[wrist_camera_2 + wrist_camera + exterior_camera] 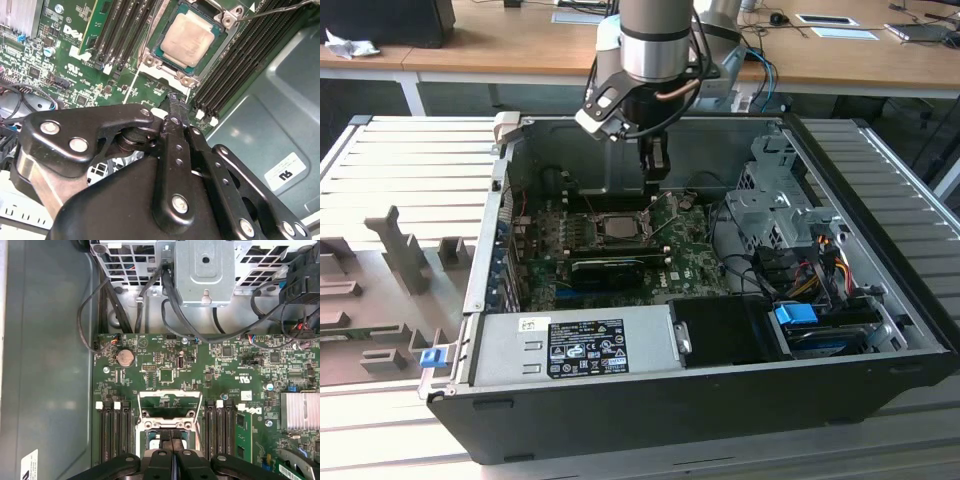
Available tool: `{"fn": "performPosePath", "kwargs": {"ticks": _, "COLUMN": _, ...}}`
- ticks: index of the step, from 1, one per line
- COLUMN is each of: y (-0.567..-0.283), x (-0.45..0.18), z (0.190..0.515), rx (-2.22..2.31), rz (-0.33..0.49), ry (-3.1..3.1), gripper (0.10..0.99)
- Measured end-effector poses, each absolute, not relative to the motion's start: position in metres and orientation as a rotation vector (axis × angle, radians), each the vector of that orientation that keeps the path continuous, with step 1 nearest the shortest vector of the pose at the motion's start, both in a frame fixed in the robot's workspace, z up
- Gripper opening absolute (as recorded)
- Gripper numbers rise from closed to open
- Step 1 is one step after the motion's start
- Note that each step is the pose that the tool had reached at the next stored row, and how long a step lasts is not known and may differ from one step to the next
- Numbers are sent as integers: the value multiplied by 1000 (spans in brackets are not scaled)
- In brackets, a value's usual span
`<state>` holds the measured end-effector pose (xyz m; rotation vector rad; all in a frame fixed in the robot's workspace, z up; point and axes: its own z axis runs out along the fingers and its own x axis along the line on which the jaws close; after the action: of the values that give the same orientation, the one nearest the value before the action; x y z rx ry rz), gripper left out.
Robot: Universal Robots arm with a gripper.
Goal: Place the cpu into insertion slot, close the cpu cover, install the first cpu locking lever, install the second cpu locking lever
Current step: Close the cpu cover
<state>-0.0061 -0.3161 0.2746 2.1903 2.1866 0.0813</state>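
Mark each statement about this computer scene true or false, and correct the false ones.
1. The cpu lies in the insertion slot. True.
2. The cpu cover is shut over the cpu. False: it stands raised, open.
3. The gripper holds the cpu. False: it is shut and empty, and the cpu sits in the slot.
4. Black memory slots flank the insertion slot on both sides. True.

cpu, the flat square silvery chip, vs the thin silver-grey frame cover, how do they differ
The cpu is solid; the cpu cover is a windowed frame. The cpu lies flat in the insertion slot; the cpu cover is swung open off it. Both are square, metallic.
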Motion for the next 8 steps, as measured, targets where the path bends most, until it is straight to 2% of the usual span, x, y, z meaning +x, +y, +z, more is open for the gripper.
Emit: {"fn": "performPosePath", "kwargs": {"ticks": 8, "y": -316, "x": -2, "z": 275, "rx": 2190, "rz": 81, "ry": 2187, "gripper": 106}}
